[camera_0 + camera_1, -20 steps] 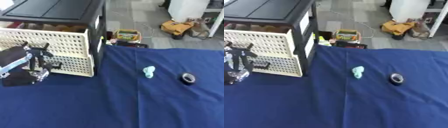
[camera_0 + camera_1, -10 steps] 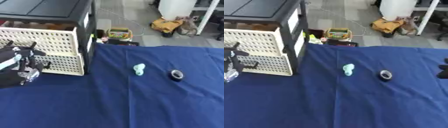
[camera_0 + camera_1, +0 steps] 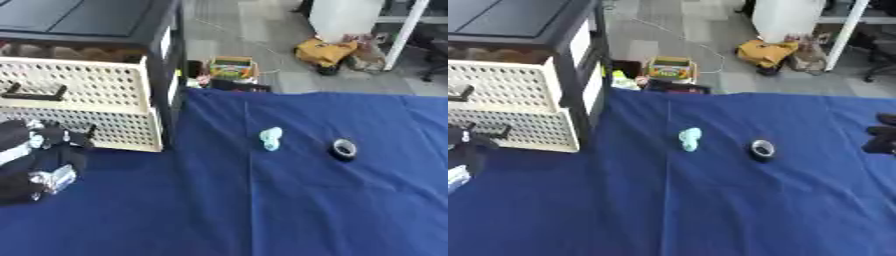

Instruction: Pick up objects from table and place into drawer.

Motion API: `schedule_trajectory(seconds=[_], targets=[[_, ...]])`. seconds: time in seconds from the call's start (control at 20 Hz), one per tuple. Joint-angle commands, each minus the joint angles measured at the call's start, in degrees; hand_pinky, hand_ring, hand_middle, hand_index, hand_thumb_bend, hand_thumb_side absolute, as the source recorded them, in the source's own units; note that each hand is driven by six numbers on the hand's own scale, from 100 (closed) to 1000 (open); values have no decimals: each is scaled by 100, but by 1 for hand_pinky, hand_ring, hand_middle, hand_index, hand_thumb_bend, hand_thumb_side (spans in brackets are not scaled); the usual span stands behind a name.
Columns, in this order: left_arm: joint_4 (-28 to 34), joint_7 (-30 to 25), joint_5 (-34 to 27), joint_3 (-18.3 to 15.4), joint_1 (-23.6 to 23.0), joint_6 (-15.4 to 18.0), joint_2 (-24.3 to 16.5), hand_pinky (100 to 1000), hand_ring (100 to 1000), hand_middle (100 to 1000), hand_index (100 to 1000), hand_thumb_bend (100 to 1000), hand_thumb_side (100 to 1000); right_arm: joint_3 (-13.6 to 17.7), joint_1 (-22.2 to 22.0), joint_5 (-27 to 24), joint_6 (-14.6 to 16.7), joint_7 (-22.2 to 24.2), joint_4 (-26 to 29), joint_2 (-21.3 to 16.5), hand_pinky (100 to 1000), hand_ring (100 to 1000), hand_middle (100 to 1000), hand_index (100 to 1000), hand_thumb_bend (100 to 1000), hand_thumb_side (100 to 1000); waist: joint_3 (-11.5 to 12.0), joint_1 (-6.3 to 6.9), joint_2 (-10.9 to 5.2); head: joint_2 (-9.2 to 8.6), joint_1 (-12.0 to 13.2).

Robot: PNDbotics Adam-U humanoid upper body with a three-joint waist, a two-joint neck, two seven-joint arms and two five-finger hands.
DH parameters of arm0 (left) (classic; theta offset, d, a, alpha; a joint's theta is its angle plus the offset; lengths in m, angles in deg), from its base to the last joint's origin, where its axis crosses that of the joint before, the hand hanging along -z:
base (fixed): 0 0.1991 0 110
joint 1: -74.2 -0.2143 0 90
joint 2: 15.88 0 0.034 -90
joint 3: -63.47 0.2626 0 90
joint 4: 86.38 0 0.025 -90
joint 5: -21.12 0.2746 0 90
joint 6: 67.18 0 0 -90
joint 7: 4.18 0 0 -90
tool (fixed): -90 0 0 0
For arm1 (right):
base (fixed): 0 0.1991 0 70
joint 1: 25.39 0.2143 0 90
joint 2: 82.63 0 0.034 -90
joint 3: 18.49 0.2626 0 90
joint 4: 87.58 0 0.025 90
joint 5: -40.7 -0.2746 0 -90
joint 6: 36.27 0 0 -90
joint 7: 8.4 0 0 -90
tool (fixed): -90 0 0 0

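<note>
A small light-blue object point(image 3: 270, 138) lies on the blue cloth near the middle. To its right lies a black roll of tape point(image 3: 343, 148). The cream perforated drawer point(image 3: 79, 107) stands pulled out of the black cabinet point(image 3: 105, 20) at the left, with brownish things inside it. My left hand point(image 3: 39, 162) hangs low at the left edge, in front of the drawer, holding nothing that I can see. Only the dark fingers of my right hand point(image 3: 881, 139) show at the right edge of the right eye view, well right of the tape.
The blue-covered table point(image 3: 289, 210) fills the lower picture. Beyond its far edge, on the grey floor, sit a colourful box point(image 3: 232, 67), a yellow bag point(image 3: 325, 51) and a white stand point(image 3: 350, 17).
The camera has swung, shifting the whole scene. My left hand has dropped lower and further left in view. My right hand's fingers have come into view at the right edge.
</note>
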Motion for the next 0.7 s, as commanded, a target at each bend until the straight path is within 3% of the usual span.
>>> schedule_trajectory(seconds=[0.05,0.2,0.4,0.7], targets=[[679,-354,-440,-214,-171,-63,-132,636,293,455,754,100,1000,77,31,-74,21,0,92,-100,550,681,429,716,105,936,6,13,-170,110,-63],[801,-460,-1113,-354,-299,89,108,698,315,468,763,100,1000,95,21,-101,27,-12,92,-101,550,682,430,716,104,936,12,14,-197,208,-149],[816,-60,-1994,-470,-360,445,480,745,336,489,784,100,1000,110,26,-134,36,-26,92,-110,550,683,431,716,102,935,29,12,-221,258,-218],[816,268,-2381,-585,-420,638,649,762,348,499,810,100,965,95,80,-178,56,2,92,-92,548,681,434,713,103,936,-9,-34,-220,248,-164]])
